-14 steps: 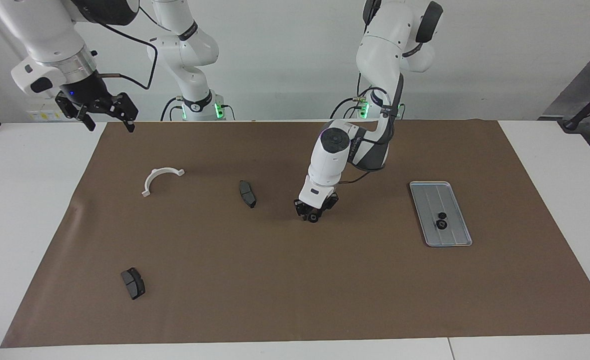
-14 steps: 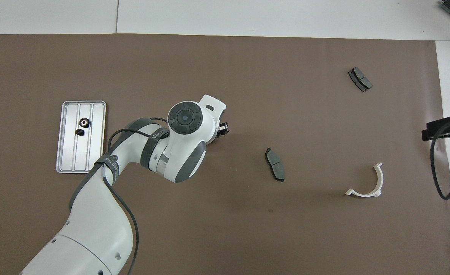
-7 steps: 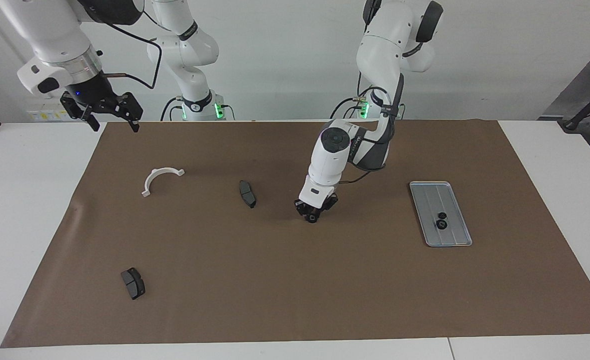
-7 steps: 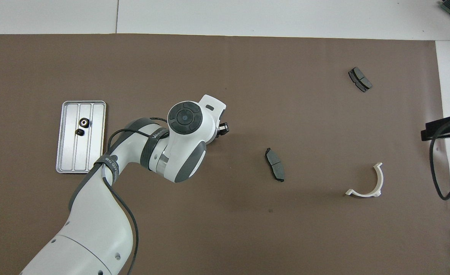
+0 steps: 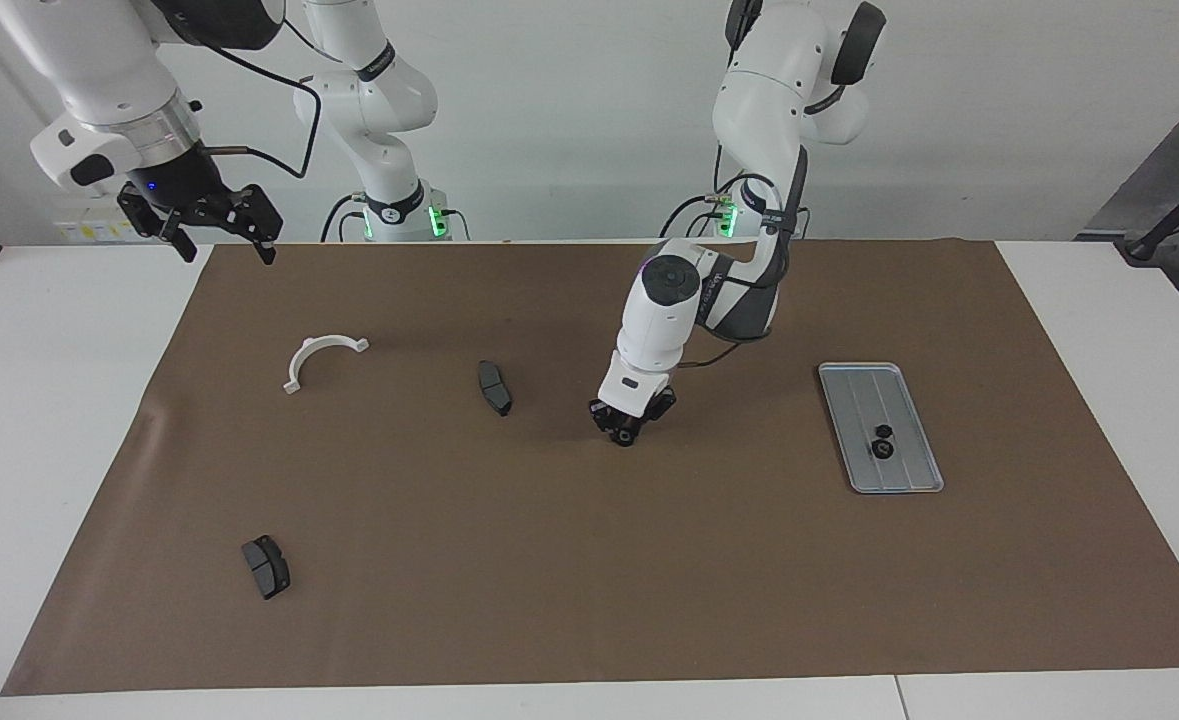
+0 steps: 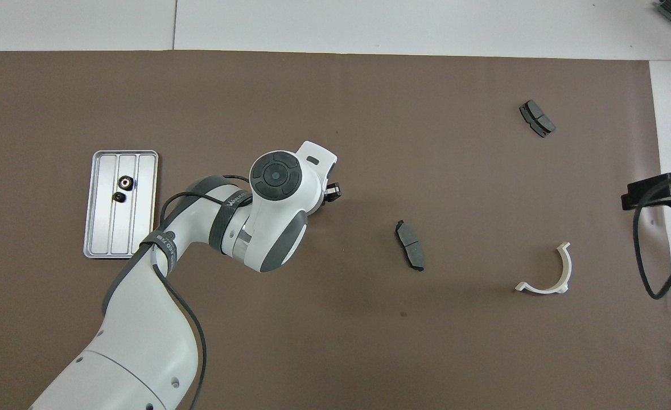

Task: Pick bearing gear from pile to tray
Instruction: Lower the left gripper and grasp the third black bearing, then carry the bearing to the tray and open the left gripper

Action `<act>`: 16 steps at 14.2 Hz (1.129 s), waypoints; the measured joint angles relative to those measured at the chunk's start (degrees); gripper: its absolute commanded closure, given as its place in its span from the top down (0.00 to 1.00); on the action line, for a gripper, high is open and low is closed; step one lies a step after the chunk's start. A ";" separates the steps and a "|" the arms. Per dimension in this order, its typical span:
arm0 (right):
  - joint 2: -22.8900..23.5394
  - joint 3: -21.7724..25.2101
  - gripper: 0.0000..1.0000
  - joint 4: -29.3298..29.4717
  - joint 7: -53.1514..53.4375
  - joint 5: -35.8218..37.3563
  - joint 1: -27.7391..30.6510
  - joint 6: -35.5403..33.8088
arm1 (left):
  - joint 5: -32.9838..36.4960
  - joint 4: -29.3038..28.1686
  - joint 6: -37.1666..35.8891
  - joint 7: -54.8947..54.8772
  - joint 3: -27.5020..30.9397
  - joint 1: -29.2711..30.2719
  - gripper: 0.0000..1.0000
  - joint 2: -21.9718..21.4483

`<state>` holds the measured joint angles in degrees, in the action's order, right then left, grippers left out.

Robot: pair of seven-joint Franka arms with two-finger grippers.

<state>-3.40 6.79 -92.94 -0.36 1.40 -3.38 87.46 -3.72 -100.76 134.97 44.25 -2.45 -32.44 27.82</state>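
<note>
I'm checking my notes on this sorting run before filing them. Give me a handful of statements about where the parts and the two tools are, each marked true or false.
1. The tray already holds two gears. True.
2. The left tool is down at the mat, closed on a small black gear. True.
3. The white half-ring bracket lies in the tray. False: it lies on the mat toward the right arm's end of the table.
4. The right tool is shut on a brake pad. False: it is open and empty, up over the mat's corner.
5. Two dark brake pads lie on the mat. True: one beside the left tool, another farther from the robots.
</note>
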 measured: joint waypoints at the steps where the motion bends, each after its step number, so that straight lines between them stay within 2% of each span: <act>1: 0.00 -0.05 1.00 0.00 0.00 0.00 -0.03 0.00 | 0.09 1.21 -1.65 -0.37 0.26 0.37 0.09 -0.01; 4: 0.00 -0.15 1.00 -0.01 0.00 0.00 -0.08 0.00 | 0.46 5.98 -8.17 -4.51 0.53 3.54 0.09 -0.06; 7: 0.00 -0.15 1.00 -0.02 0.00 0.00 -0.08 0.00 | 0.47 7.60 -12.52 -14.75 0.64 8.64 0.09 -0.41; 11: 0.00 -0.15 1.00 -0.02 0.00 0.00 -0.08 0.00 | 0.47 7.12 -18.00 -32.55 0.77 18.15 0.09 -3.15; 16: 0.00 -0.15 1.00 -0.03 0.00 0.00 -0.08 0.00 | 0.47 3.28 -19.72 -54.70 0.80 29.69 0.09 -6.53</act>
<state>-3.41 6.64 -92.96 -0.36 1.39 -3.46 87.45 -3.25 -97.48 115.25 -10.45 -1.65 -2.75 21.29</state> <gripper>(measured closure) 0.000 0.652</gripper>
